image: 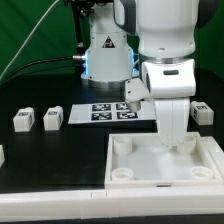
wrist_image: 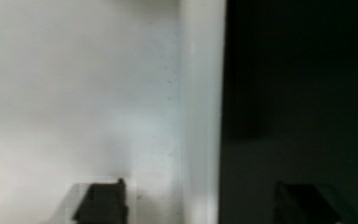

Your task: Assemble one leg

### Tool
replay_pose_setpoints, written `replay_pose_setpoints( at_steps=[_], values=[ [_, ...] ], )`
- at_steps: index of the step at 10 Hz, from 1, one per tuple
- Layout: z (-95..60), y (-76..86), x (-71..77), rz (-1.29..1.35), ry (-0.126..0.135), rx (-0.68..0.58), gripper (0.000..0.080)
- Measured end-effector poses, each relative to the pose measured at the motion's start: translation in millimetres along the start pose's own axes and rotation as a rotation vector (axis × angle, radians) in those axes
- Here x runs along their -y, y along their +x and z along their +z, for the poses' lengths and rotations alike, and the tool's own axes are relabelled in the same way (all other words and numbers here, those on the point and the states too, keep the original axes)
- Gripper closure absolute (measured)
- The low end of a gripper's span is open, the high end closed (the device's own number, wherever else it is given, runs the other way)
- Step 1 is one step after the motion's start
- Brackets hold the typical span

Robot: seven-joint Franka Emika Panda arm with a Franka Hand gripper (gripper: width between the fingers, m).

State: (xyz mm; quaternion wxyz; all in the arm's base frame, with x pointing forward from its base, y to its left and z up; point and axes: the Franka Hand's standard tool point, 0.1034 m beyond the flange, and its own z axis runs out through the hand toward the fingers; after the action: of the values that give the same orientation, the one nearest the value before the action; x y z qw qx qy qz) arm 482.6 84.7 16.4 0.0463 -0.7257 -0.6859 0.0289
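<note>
1. A white robot arm (image: 165,40) reaches down to a large white tray-shaped piece (image: 130,175) lying on a black counter (image: 50,165).
2. The tool (image: 178,140) sits low at the tray's far wall.
3. In the wrist view, the tool (wrist_image: 204,200) is open, its two dark fingers (wrist_image: 101,203) wide apart. A white surface lies by one finger and black by the other, the edge between them.
4. The leg (image: 52,117), a small white block with a black-and-white marker, lies on its side beyond the tray's far corner, toward the exterior view's left, well apart from the tool.
5. A second leg (image: 22,120) lies on its side near it, farther from the tray.
6. A third leg (image: 200,112) lies on its side beyond the tray's far wall, toward the exterior view's right.
7. The marker board (image: 105,111) lies flat just beyond the tray's far wall.
</note>
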Motion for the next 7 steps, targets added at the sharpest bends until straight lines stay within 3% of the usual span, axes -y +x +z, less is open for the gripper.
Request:
replay_pose_setpoints(
  at_steps=[1, 2, 7],
  values=[
    [0.3, -0.5, 0.3, 0.002, 0.0, 0.0, 0.0243],
    [0.5, -0.8, 0.5, 0.002, 0.0, 0.0, 0.0179],
    [-6.4, -0.2, 2.1, 0.039, -0.012, 0.001, 0.015]
  ],
)
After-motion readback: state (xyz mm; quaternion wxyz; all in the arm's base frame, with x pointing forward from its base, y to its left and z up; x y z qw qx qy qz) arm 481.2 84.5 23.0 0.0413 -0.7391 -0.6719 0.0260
